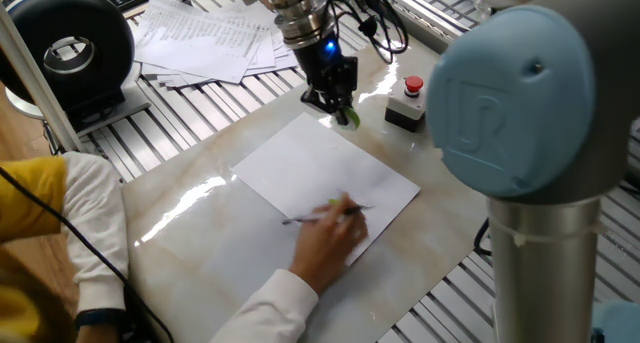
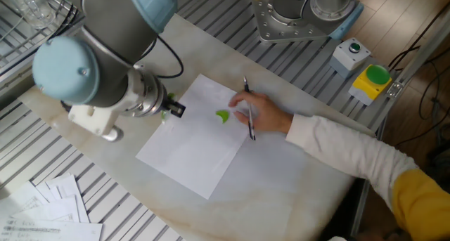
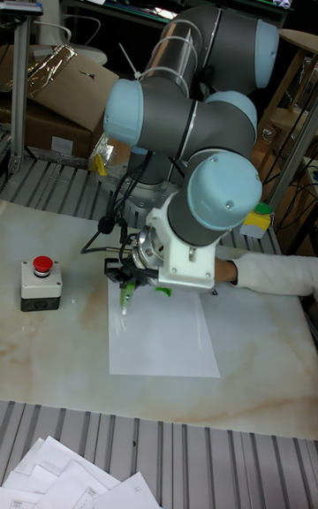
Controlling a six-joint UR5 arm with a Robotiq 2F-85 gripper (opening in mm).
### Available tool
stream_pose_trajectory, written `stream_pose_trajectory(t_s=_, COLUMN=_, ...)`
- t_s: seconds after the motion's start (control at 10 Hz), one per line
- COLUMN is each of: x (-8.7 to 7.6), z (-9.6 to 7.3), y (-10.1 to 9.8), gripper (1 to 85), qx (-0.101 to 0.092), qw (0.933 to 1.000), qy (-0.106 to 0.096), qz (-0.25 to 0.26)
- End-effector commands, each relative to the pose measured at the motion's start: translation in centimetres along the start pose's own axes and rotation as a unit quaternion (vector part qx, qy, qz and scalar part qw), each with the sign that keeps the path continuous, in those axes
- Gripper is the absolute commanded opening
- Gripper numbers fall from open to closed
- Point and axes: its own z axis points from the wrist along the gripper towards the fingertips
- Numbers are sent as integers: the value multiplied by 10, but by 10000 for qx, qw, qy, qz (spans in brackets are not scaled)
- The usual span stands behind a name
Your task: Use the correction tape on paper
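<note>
The paper [image 1: 300,168] is a blank white sheet lying at an angle on the marble tabletop [image 1: 200,253]; it also shows in the other fixed view [image 2: 190,153] and the tall view [image 3: 163,337]. My gripper [image 1: 340,105] is shut on a green and white correction tape [image 1: 348,118], which points down at the sheet's far edge. From the other side the gripper [image 2: 171,109] and the correction tape [image 2: 164,115] sit at the paper's left edge. In the tall view the gripper [image 3: 131,279] holds the correction tape [image 3: 126,299] with its tip at the paper's top left corner.
A person's hand [image 1: 325,233] holds a pen [image 2: 248,114] over the paper's near part, beside a small green piece [image 2: 222,116]. A red button box [image 1: 407,101] stands just right of the gripper. Printed sheets [image 1: 215,38] and a black round device [image 1: 70,43] lie behind.
</note>
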Motion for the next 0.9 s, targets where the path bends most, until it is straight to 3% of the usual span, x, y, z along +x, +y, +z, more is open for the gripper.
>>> stream_pose_trajectory(t_s=0.0, x=-7, z=2, y=10, gripper=10, qx=-181, qw=9998, qy=81, qz=-35)
stream_pose_trajectory(t_s=0.1, x=-4, z=4, y=14, gripper=10, qx=-253, qw=9996, qy=147, qz=-22)
stream_pose_trajectory(t_s=0.2, x=-3, z=8, y=14, gripper=10, qx=-210, qw=9996, qy=170, qz=-36)
stream_pose_trajectory(t_s=0.5, x=-7, z=18, y=19, gripper=10, qx=-322, qw=9993, qy=142, qz=-112)
stream_pose_trajectory(t_s=0.8, x=-8, z=27, y=14, gripper=10, qx=-211, qw=9995, qy=161, qz=-173)
